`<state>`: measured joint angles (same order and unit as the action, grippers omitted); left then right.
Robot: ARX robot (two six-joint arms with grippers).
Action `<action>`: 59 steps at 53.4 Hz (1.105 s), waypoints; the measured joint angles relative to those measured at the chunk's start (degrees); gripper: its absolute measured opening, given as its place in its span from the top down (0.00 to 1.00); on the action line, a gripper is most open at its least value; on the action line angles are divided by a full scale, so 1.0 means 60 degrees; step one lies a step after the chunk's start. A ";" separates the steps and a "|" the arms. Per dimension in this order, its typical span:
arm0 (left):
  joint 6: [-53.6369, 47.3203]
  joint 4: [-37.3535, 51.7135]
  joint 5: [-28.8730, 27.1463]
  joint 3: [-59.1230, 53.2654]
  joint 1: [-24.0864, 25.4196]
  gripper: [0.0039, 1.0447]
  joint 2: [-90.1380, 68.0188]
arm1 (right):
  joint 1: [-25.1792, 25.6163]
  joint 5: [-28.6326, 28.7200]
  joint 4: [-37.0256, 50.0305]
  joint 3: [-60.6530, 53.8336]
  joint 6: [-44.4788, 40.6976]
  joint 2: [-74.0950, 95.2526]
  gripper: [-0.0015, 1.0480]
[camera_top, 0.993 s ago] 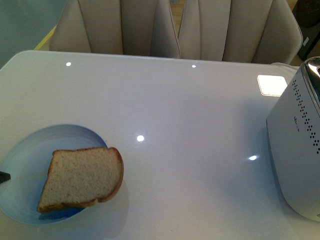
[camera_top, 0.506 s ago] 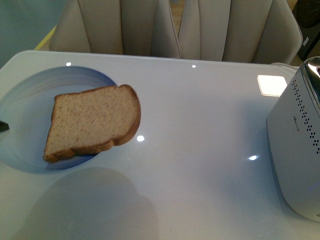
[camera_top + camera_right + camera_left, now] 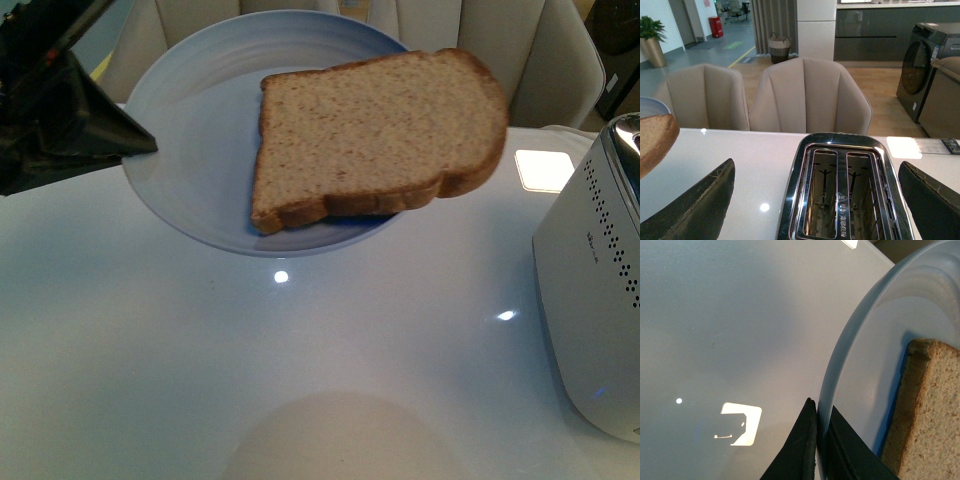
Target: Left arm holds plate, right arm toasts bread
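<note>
While the left gripper [image 3: 820,410] pinches the plate [image 3: 190,120] by its rim, with both fingers closed tight on it, the plate hangs up off the table [image 3: 300,350]. The bread [image 3: 380,130] lies on it, with one end poking over the side nearest the toaster [image 3: 600,300]. The right gripper [image 3: 815,200] is wide open over the toaster and holds nothing. Hold the plate flat and steady so the bread does not slide. Then the right gripper can grab the end that pokes out.
</note>
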<state>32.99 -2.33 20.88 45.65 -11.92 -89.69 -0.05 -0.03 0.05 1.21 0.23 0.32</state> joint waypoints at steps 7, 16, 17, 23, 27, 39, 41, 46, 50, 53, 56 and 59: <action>0.0259 -0.0182 -0.0284 0.0251 -0.0692 0.97 0.0000 | 0.0000 0.0000 0.0000 0.0000 0.0000 0.0000 0.08; 0.0525 -0.0423 -0.0692 0.0481 -0.1399 0.97 0.0000 | 0.0000 0.0000 0.0000 0.0000 0.0000 0.0000 0.08; 0.0528 -0.0423 -0.0707 0.0492 -0.1432 0.97 0.0000 | 0.0000 0.0000 0.0000 0.0000 0.0000 0.0000 0.08; 0.0670 -0.0506 -0.0772 0.0663 -0.1825 0.97 0.0022 | 0.0000 0.0000 0.0000 0.0000 0.0000 0.0000 0.08; 0.0754 -0.0535 -0.0852 0.0750 -0.1985 0.97 0.0076 | 0.0000 0.0000 0.0000 0.0000 0.0000 0.0000 0.08; 0.0805 -0.0535 -0.0925 0.0769 -0.2011 0.97 0.0109 | 0.0000 0.0000 0.0000 0.0000 0.0000 0.0000 0.08; 0.0805 -0.0535 -0.0925 0.0769 -0.2011 0.97 0.0109 | 0.0000 0.0000 0.0000 0.0000 0.0000 0.0000 0.08; 0.0809 -0.0535 -0.0925 0.0769 -0.2011 0.97 0.0109 | 0.0000 0.0000 0.0000 0.0000 0.0000 0.0000 0.08; 0.0809 -0.0535 -0.0925 0.0769 -0.2011 0.97 0.0109 | 0.0000 0.0000 0.0000 0.0000 0.0000 0.0000 0.08; 0.0809 -0.0535 -0.0925 0.0769 -0.2011 0.97 0.0113 | 0.0000 0.0000 0.0000 0.0000 0.0000 0.0000 0.08; 0.0809 -0.0535 -0.0925 0.0769 -0.2011 0.97 0.0109 | 0.0000 0.0000 0.0000 0.0000 0.0000 0.0000 0.08; 0.0809 -0.0535 -0.0925 0.0769 -0.2011 0.97 0.0109 | 0.0000 0.0000 0.0000 0.0000 0.0000 0.0000 0.08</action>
<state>37.85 -5.54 15.33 50.26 -23.99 -89.03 -0.05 -0.03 0.05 1.21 0.23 0.32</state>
